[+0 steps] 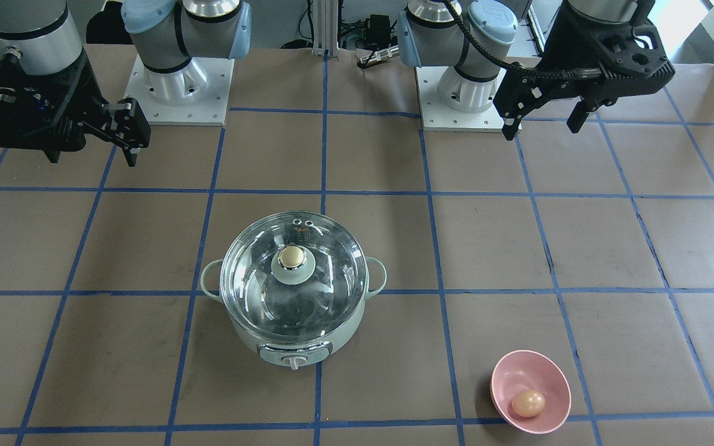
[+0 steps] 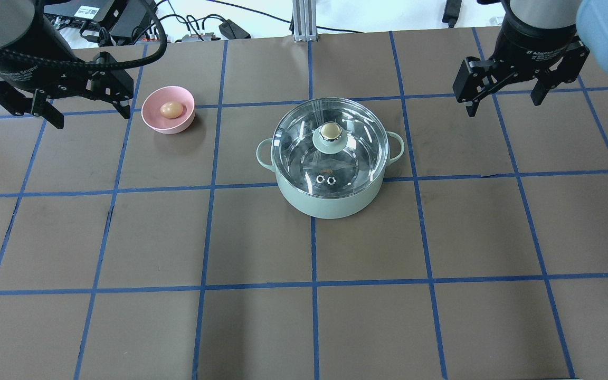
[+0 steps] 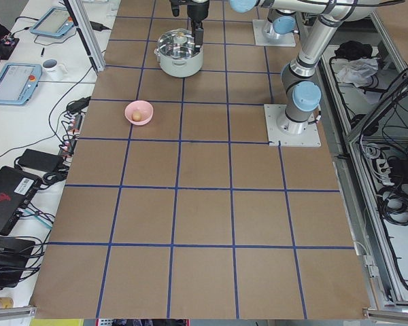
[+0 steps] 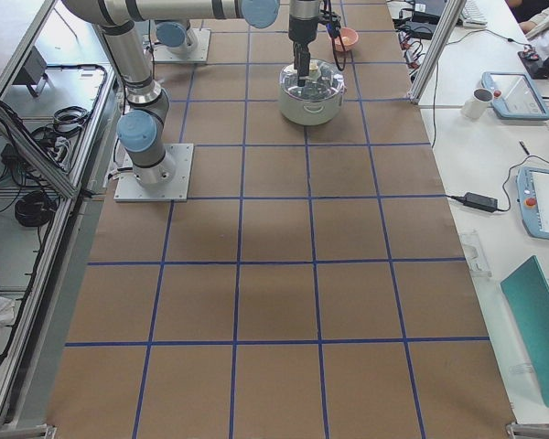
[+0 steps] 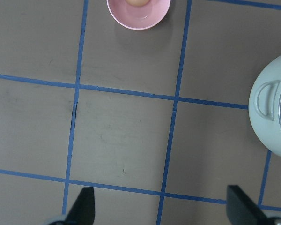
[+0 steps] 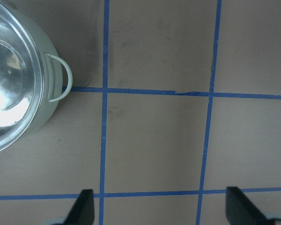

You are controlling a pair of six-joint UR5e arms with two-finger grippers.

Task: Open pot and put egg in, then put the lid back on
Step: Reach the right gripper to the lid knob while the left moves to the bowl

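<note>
Both arms are up over the table [image 2: 441, 327] and neither has anything in its grasp. The left gripper [image 2: 87, 113] hangs with its two fingers spread wide, and the left wrist camera confirms it: both fingertips [image 5: 86, 208] show at the bottom corners with only bare brown surface and blue tape lines [image 2: 209, 187] between them. Over on the other side, the right gripper [image 2: 504, 103] is just as wide apart, nothing between its fingers, well clear of the pot [image 2: 330, 203]. That pot stands near the middle of the table, straddling one of the tape lines, its control dial [image 1: 295, 360] turned away from the robot toward the front camera. The lid [image 2: 359, 153] sits squarely on it, glass dome covering the whole rim, gold knob [image 2: 331, 130] upright at the centre on its pale green disc. Two loop handles stick out at the sides; the right wrist camera catches one [image 6: 61, 84] at its left edge, the left wrist camera catches the other [image 5: 267, 101] at its right edge. And the egg [image 2: 171, 110]? It lies in the pink bowl [image 2: 153, 121], resting on the bottom, on the robot's left of the pot and apart from it. The left gripper is the nearer one, hanging high above the table, off to the side of the bowl on its outer side, not touching it. The shiny steel inside of the pot shows through the glass.
</note>
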